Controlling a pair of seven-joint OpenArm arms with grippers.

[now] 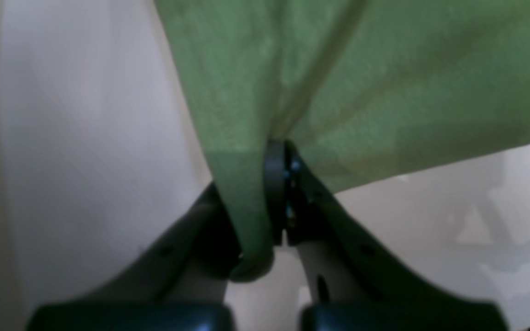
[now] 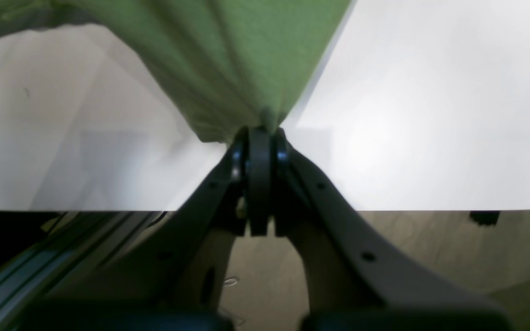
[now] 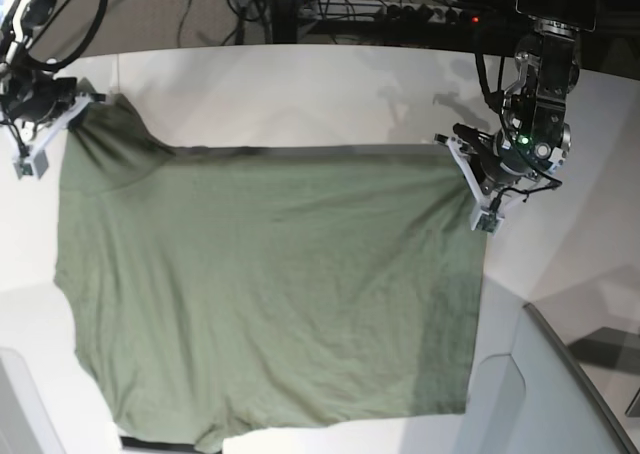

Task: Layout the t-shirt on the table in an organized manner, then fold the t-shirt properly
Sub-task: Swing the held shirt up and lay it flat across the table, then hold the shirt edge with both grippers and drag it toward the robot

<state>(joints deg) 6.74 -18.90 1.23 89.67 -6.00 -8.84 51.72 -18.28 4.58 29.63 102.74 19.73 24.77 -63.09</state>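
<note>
The t-shirt (image 3: 260,284) hangs spread between the two arms over the white table (image 3: 300,94), its top edge stretched roughly level and its body draping toward the camera in the base view, with the lower hem bunched and uneven. The left hand (image 1: 279,193) is clamped tight on a gathered fold of the green cloth, and the right hand (image 2: 259,138) is likewise pinched shut on a corner of it; in the base view these two grips sit at opposite ends of the top edge. By my reading the laying-out stage is under way but not finished: the cloth is opened wide, yet one end near the right hand is puckered into a peak, shallow wrinkles run across the body, and no fold has been made, so flattening and all folding remain. A grey raised panel (image 3: 560,374) stands at the near corner on the left arm's side, close to the shirt's lower edge, and could catch the hem as it comes down. Cables and equipment lie on the floor beyond the table's far edge, well apart.
</note>
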